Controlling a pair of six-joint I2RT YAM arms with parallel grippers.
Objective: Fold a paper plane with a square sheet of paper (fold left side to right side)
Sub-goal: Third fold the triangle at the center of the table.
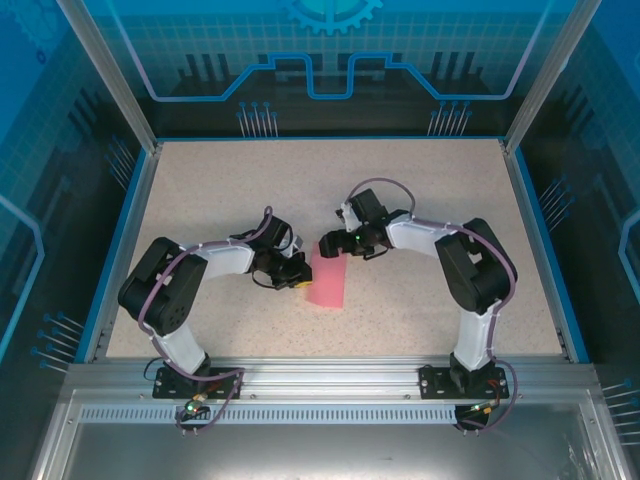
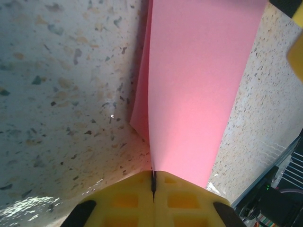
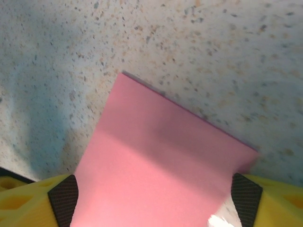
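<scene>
Left side first: the left gripper [image 1: 293,277] has its yellow fingers [image 2: 128,198] pinched tight together on the edge of the square sheet of paper [image 1: 328,280]. On its wrist cam the pink sheet runs up away from the pinch with a second layer peeking out on the left. The paper lies about mid-table on the speckled tabletop [image 1: 430,190], between the two grippers, and looks like a narrow strip from above. Over on the right, the right gripper [image 1: 331,243] sits at the sheet's far end with its jaws spread wide, one finger on either side of the paper, not squeezing it.
</scene>
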